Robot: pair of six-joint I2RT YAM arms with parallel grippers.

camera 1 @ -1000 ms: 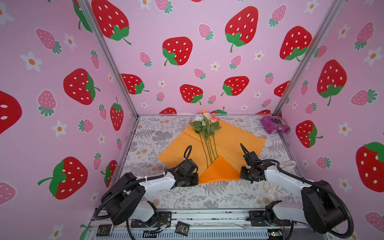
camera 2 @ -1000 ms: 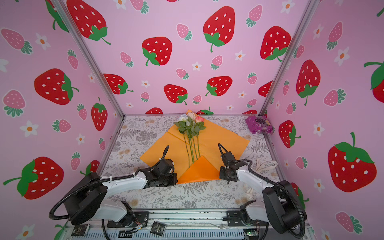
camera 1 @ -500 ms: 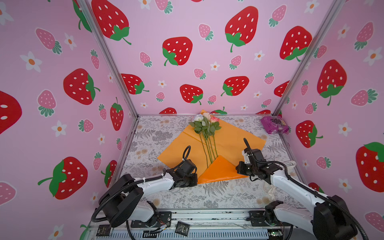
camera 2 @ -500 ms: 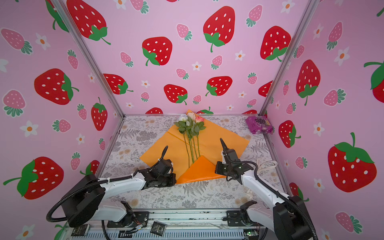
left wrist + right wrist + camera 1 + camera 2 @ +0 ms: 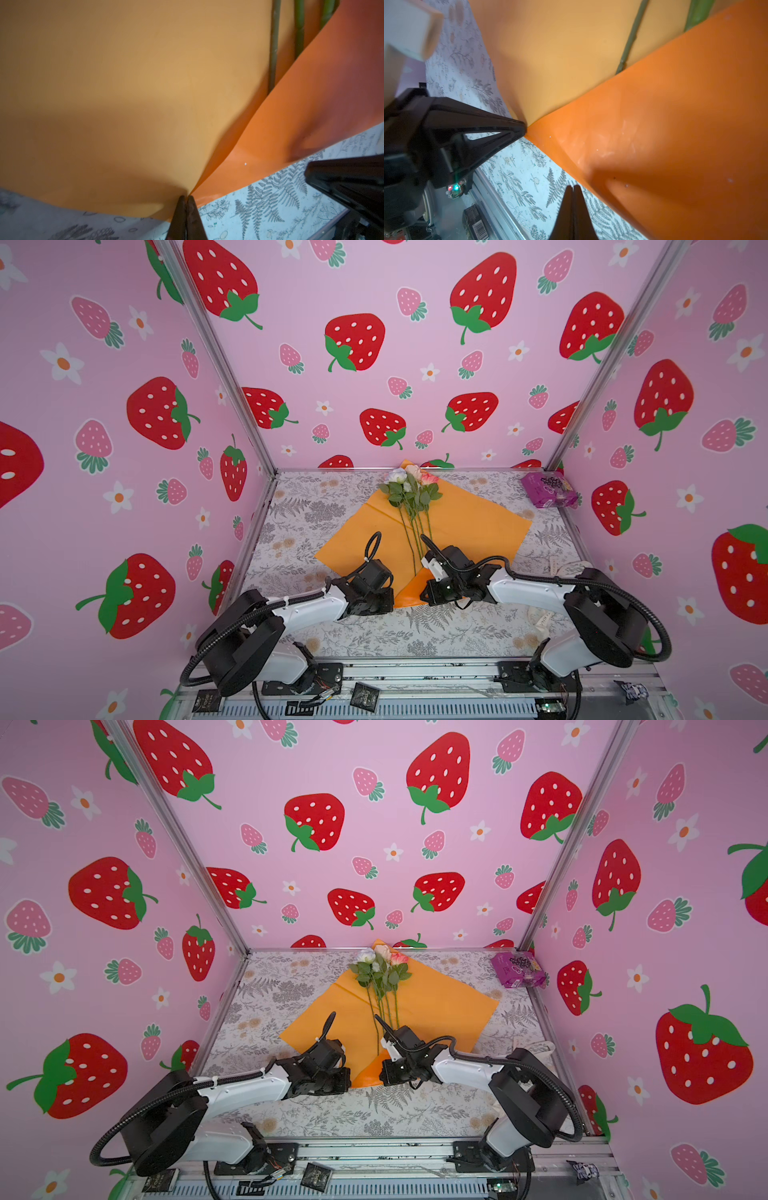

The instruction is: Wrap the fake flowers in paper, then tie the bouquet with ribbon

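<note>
The bouquet (image 5: 411,497) lies flat in the middle of the table (image 5: 299,506), its heads toward the back wall and its stems (image 5: 415,531) running toward the robot down the middle of an orange sheet of paper (image 5: 469,522) spread out like a diamond. The near corner of the sheet is turned up into a flap (image 5: 409,589) that covers the stem ends. The left gripper (image 5: 186,199) is pinched shut on the paper just where the fold begins, and both layers meet between its tips. The right gripper (image 5: 573,188) is closed too, but it grips nothing. Its tips sit just beside the flap's edge, over the patterned cloth, and I cannot tell whether they brush it. A purple packet (image 5: 546,489) sits well apart in the far right corner. To my eye the paper is thin, light and a little glossy. It should crease easily, spring back if let go, and slip out of a shallow pinch, so a hold well in from the edge seems wiser. The flowers look almost weightless, with wiry stems that will roll apart unless they are gathered. I would hold them low on the bare stems, below the leaves, where a tie would have to go, and never by the soft heads.
</note>
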